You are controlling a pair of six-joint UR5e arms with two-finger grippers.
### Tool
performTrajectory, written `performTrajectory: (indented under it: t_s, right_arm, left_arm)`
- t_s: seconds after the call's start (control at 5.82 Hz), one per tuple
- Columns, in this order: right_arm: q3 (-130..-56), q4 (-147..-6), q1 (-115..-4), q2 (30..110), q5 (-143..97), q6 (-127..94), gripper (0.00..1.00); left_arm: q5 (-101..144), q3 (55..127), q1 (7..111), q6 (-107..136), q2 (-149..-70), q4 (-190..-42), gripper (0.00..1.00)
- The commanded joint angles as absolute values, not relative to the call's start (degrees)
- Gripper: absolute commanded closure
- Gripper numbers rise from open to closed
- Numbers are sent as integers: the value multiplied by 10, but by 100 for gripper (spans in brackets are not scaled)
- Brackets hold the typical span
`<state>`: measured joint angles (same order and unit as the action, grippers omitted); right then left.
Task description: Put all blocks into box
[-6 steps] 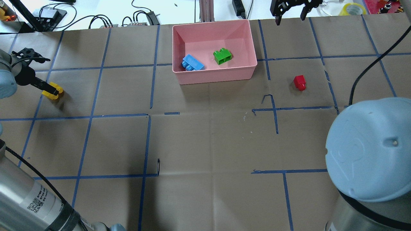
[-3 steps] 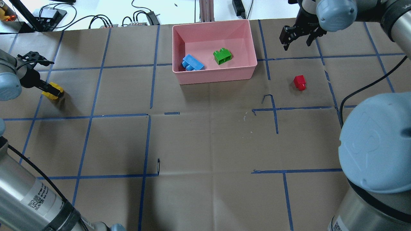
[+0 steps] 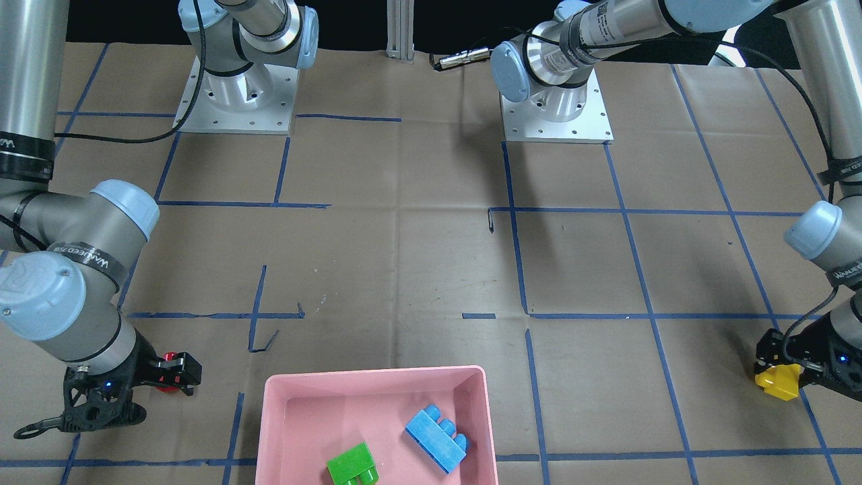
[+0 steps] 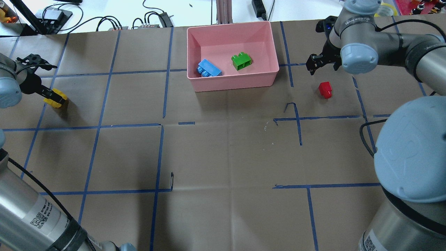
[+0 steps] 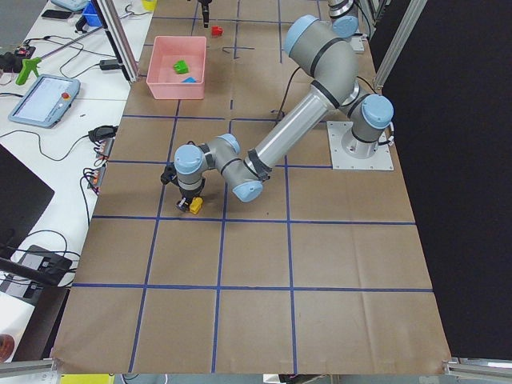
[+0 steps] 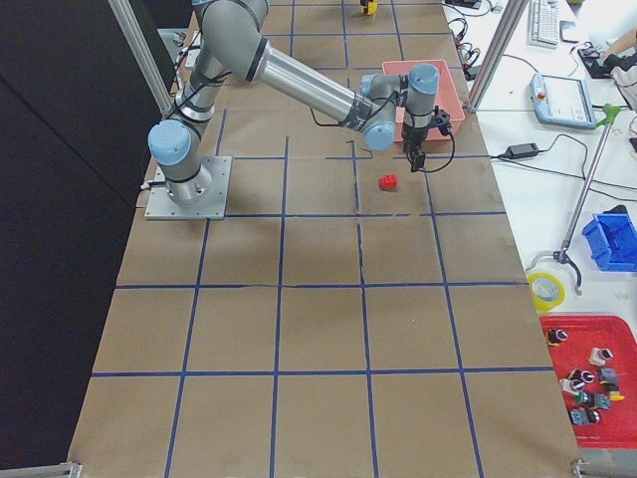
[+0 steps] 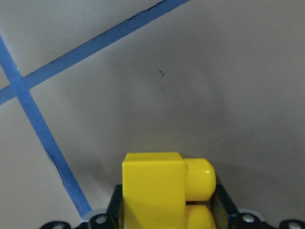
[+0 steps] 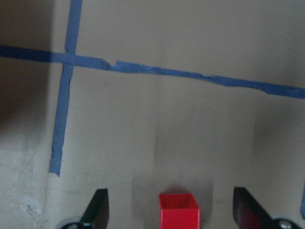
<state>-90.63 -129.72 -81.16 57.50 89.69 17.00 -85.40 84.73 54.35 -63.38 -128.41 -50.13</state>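
Right gripper (image 4: 322,67) has come nearer the red brick (image 4: 325,89), jaws wide open; left gripper (image 4: 52,97) is closed on the yellow brick (image 3: 776,385), well apart from the box (image 4: 233,83), where the blue brick (image 4: 209,67) and the green brick (image 4: 241,61) lie. An off-centre descent could let one finger knock the small red brick away.

left gripper (image 4: 48,94) low, clamped on yellow block (image 7: 152,186) | right gripper (image 4: 323,69) spread wide (pointing down), hovering

Yellow block (image 7: 155,183) clamped in left pincer (image 7: 169,206); blue tape (image 7: 34,119) beyond.
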Motion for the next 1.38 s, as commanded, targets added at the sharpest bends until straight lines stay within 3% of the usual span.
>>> performTrajectory:
  t_s: [0.0,0.52,0.69,0.86,1.03,1.2]
  right_arm:
    - [-956,-1371,-796,572,871,171,8]
    - [-978,-1374,-795,575,871,171,9]
    - [-990,-1375,-795,577,872,171,9]
    - [-991,-1375,-794,577,872,172,16]
    - [-991,-1373,-792,578,880,175,63]
    - [-990,-1373,-791,578,882,191,92]
  left_arm:
    - [-876,770,555,-603,-1267,-544,79]
    - [-901,550,668,-364,-1259,-837,81]
    - [-900,530,726,-232,-1260,-866,81]
    - [-901,525,796,-122,-1261,-866,81]
    - [-897,519,859,18,-1271,-866,81]
    - [-891,509,920,125,-1284,-866,83]
